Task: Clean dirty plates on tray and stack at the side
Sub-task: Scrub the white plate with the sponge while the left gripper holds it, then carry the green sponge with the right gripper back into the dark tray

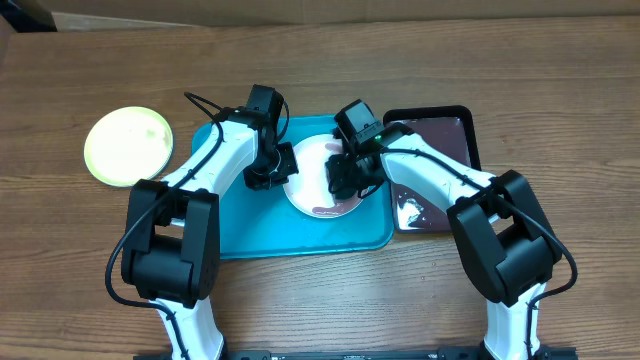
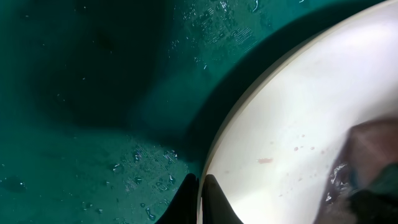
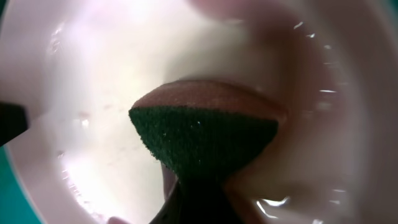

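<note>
Plates first: the white plate [image 1: 312,180] lies on the turquoise tray [image 1: 300,235], right of the tray's middle, and both pairs of jaws are at it. The left jaws are pinched together on the plate's left rim. In the left wrist view one dark fingertip [image 2: 186,202] sits on the tray side of the rim and the other [image 2: 219,202] on the inner side, with only the thin pale edge between them. The right jaws are clamped tight on a sponge [image 3: 205,140], which fans out from between them. Its face is dark green, with a reddish-brown band along the far edge. The sponge sits low in the plate's hollow and seems to touch it, though the contact itself cannot be made out. The plate's inside shines wet, with a few pinkish specks [image 2: 264,160] and a brownish smear [image 1: 325,211] along its near rim.

Around the plate, the tray floor is beaded with water droplets [image 2: 158,180]. A black tray [image 1: 445,135] of dark liquid lies just beside the turquoise tray on its right. On the left, a yellow-green plate [image 1: 128,147] rests alone on the wooden surface [image 1: 560,80], clear of the tray's edge. The left arm [image 1: 215,160] and the right arm [image 1: 430,175] both reach in from the near side.
</note>
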`<state>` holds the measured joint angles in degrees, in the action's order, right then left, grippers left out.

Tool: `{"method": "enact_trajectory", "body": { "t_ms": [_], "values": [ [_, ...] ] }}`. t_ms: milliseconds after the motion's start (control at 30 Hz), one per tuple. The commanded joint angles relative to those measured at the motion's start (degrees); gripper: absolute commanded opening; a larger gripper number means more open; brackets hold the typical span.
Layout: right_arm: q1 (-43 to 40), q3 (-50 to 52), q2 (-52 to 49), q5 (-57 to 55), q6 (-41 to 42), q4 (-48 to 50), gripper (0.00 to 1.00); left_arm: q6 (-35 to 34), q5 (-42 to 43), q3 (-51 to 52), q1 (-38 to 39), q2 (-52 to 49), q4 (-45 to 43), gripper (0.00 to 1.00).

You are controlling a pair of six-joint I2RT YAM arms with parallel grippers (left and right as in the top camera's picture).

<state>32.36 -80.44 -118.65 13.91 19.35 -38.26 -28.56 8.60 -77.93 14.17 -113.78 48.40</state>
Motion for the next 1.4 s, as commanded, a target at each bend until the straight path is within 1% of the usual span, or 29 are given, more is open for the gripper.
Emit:
{"method": "enact_trajectory", "body": {
  "t_ms": [0,100,133,167,233,267,367,467,533,600,733,800,900,1033,1200,1300,1333,1367],
  "values": [
    [1.5,2.0,-1.9,9.3,0.4,1.2,0.04,0.0,0.5,0.2,0.1,0.3,-0.6,0.04],
    [-0.4,0.0,-1.9,15.5,-0.1,2.2,0.04,0.0,0.5,0.2,0.1,0.3,-0.4,0.04],
    [-1.5,-1.3,-1.9,18.7,-0.8,2.1,0.04,0.0,0.5,0.2,0.1,0.3,-0.4,0.04],
    [-3.8,-4.0,-1.6,26.4,-3.5,1.8,0.04,0.1,0.5,0.2,0.1,0.3,-0.4,0.04],
    [-5.9,-6.4,-1.0,31.7,-4.4,1.2,0.04,0.1,0.4,0.2,0.1,0.3,-0.4,0.05],
    [-8.4,-9.1,-0.2,32.2,-4.4,-1.4,0.04,0.1,0.4,0.2,0.1,0.3,-0.4,0.04],
    [-12.1,-11.6,1.4,31.6,-4.9,-5.2,0.04,0.1,0.4,0.2,0.1,0.3,-0.3,0.04],
    [-15.7,-12.3,3.9,31.6,-8.4,-9.6,0.04,0.1,0.4,0.2,0.1,0.3,-0.3,0.04],
    [-18.3,-12.3,5.7,29.8,-10.7,-13.2,0.04,0.1,0.4,0.2,0.1,0.3,-0.3,0.04],
    [-21.1,-12.3,7.1,24.3,-12.3,-17.7,0.04,0.1,0.4,0.2,0.1,0.3,-0.3,0.04],
    [-25.7,-12.1,7.5,8.0,-12.3,-25.6,0.04,0.1,0.4,0.2,0.1,0.3,-0.5,0.04],
    [-26.8,-10.8,7.4,0.0,-12.3,-27.7,0.04,0.1,0.4,0.2,0.1,0.3,-1.0,0.05],
    [-27.0,-7.9,7.4,-8.7,-12.3,-27.5,0.04,0.0,0.4,0.2,0.1,0.3,-1.8,0.04],
    [-26.5,-4.2,7.4,-11.3,-12.3,-23.6,0.04,0.0,0.4,0.2,0.2,0.3,-2.2,0.04],
    [-26.5,-0.5,7.4,-11.2,-12.3,-18.4,0.04,0.0,0.4,0.2,0.2,0.3,-2.2,0.05],
    [-26.4,0.5,7.4,-10.2,-12.3,-17.4,0.04,0.0,0.4,0.2,0.2,0.3,-2.4,0.05],
    [-26.4,0.5,7.4,-8.6,-12.3,-17.2,0.33,0.0,0.4,0.2,0.2,0.3,-2.6,0.05],
    [-26.4,0.5,7.4,-8.1,-12.3,-17.0,0.57,0.0,0.4,0.2,0.3,0.3,-2.6,0.05]
  ]
}}
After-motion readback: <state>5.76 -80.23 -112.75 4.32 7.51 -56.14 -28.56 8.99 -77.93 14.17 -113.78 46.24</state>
